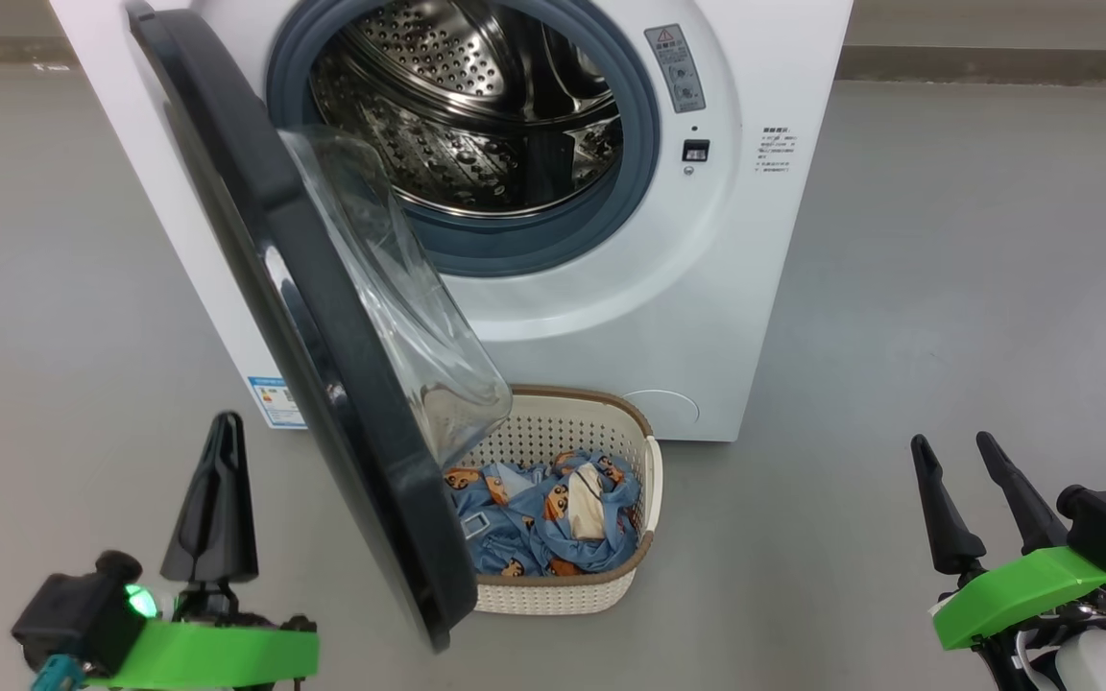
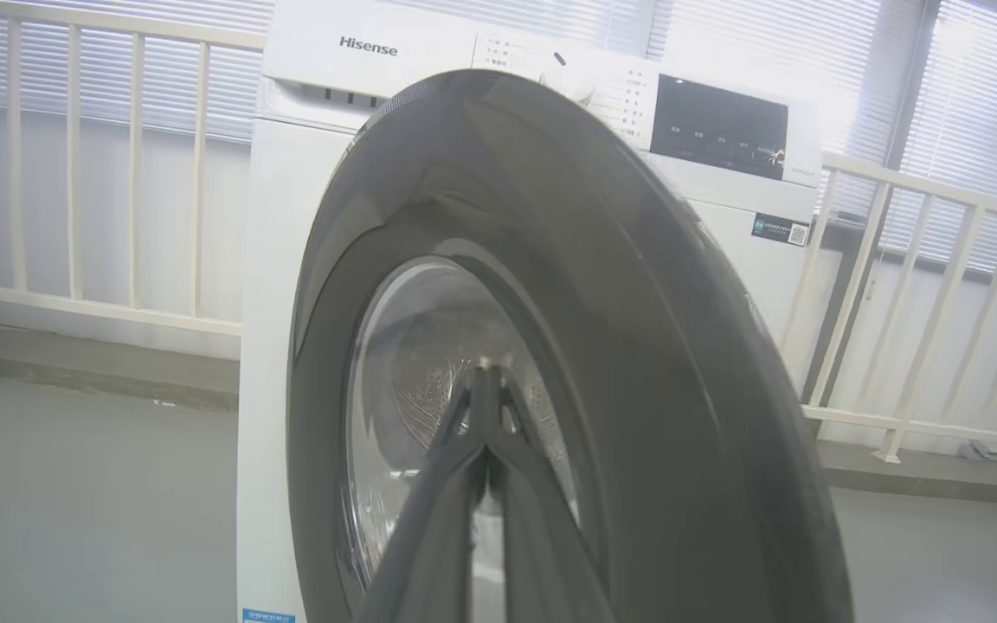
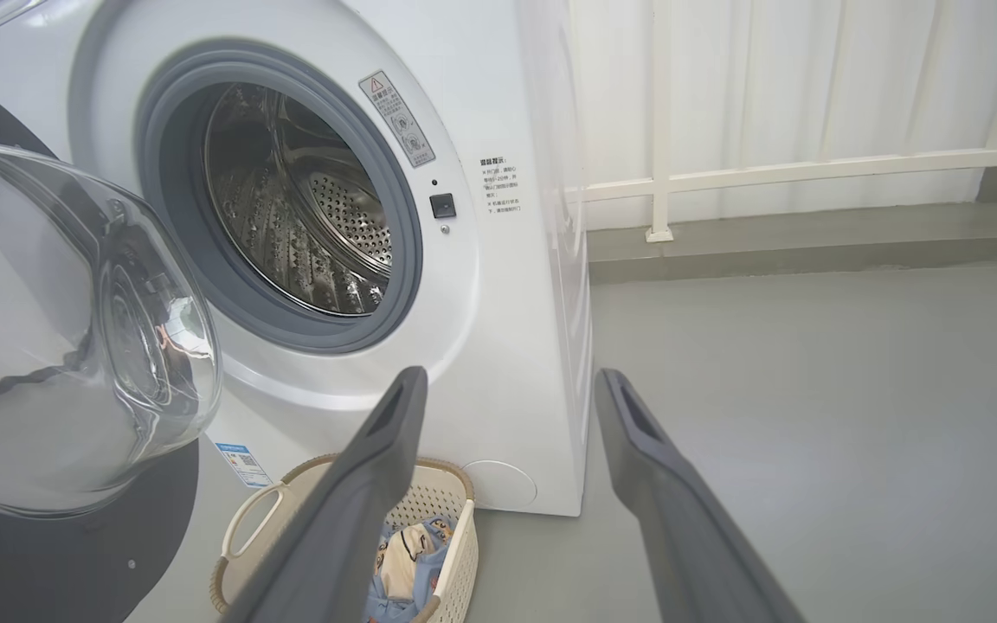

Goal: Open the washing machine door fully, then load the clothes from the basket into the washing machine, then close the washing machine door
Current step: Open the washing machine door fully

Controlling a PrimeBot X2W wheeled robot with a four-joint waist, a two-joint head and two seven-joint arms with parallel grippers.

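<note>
Standing partly open at centre-left, washing machine door [image 1: 323, 317] shows edge-on: glossy black, clear glass bowl bulging right over the basket [image 1: 644, 480] of blue bear-print clothes [image 1: 534, 523]. Left gripper [image 1: 225, 432], fingers pressed together and empty, sits lower left beside the door's outer face, likely the nearer arm for swinging it wider. Right gripper [image 1: 951, 443] spread, lower right, well apart.

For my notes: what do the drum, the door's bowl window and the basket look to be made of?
Drum: likely stainless steel, shiny, with punched holes and bright reflections.
Bowl window: clear glass or hard plastic, glossy; the white front shows through it.
Basket: seemingly cream plastic, matt, moulded perforations, brown woven-look rim.
</note>
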